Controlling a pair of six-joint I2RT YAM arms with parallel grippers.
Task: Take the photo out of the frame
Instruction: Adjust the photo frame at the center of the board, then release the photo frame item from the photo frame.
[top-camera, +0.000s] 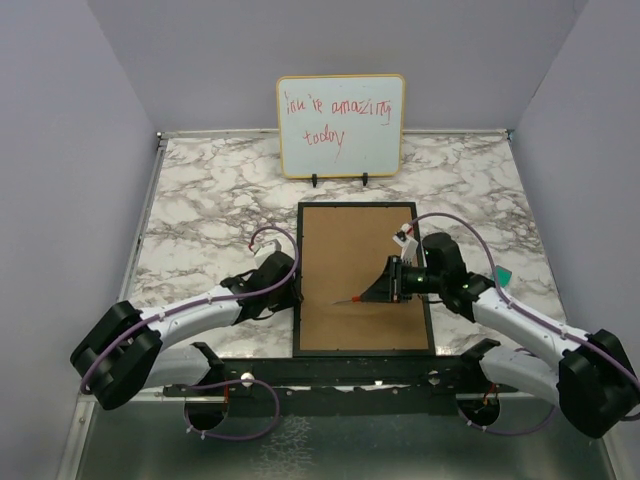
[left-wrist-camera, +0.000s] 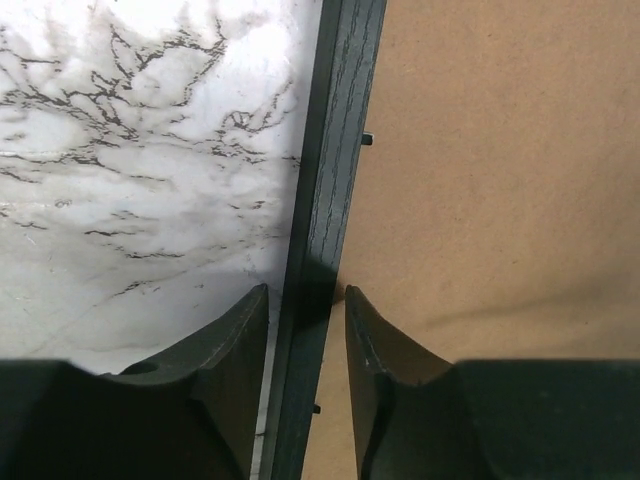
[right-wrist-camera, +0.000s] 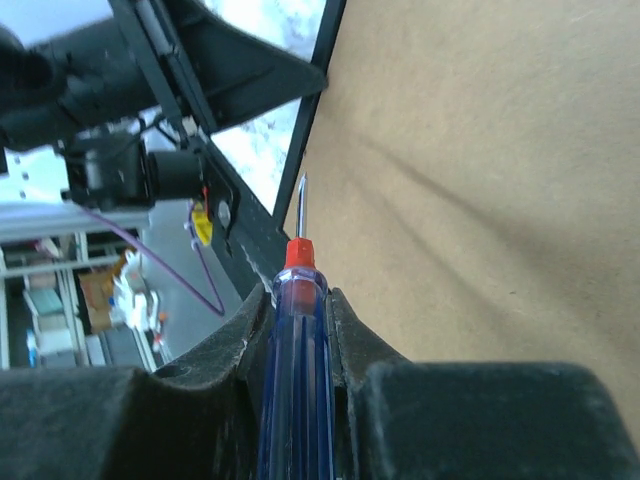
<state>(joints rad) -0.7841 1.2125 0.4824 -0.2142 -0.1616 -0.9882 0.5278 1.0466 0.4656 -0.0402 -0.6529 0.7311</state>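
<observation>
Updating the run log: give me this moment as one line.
frame: backing up | left gripper: open, straddling frame's left rail | right gripper: shut on screwdriver, tip over backing

Photo out of sight: frame (top-camera: 365, 352) lies face down, only brown back panel (top-camera: 345, 260) shows. Left tool (left-wrist-camera: 306, 292) straddles frame rail, bodies cut off at picture bottom; contact with rail unclear. From above, its fingers hidden under own wrist. Screwdriver (right-wrist-camera: 298, 350) handle cut off below right tool (right-wrist-camera: 298, 292); tip touching panel or not, cannot tell.
</observation>
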